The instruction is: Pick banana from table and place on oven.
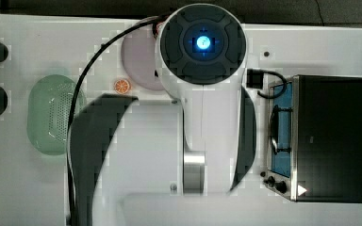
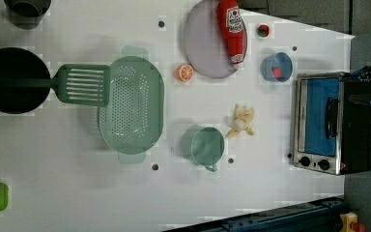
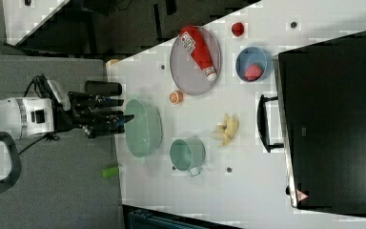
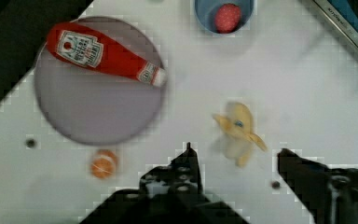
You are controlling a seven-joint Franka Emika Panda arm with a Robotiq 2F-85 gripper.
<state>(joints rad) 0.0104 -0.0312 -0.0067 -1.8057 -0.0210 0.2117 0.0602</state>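
The banana point(image 2: 241, 121), peeled with its skin splayed out, lies on the white table point(image 2: 77, 188) between a green cup and the oven point(image 2: 331, 123). In the right view the banana point(image 3: 226, 129) sits just off the oven's handle, and the oven's black top point(image 3: 333, 119) is bare. My gripper point(image 4: 239, 157) is open with nothing between its fingers. The wrist view looks down on the banana point(image 4: 238, 127) just beyond the fingertips point(image 4: 187, 161), well below them. In the right view my gripper point(image 3: 120, 110) hangs at the right view's left, away from the banana.
A green cup point(image 2: 204, 145) stands close to the banana. A green colander point(image 2: 131, 104), an orange slice point(image 2: 184, 72), a grey plate point(image 2: 204, 48) carrying a ketchup bottle point(image 2: 232, 29), and a blue bowl point(image 2: 276, 66) also stand on the table. The arm point(image 1: 202, 94) covers the top view's middle.
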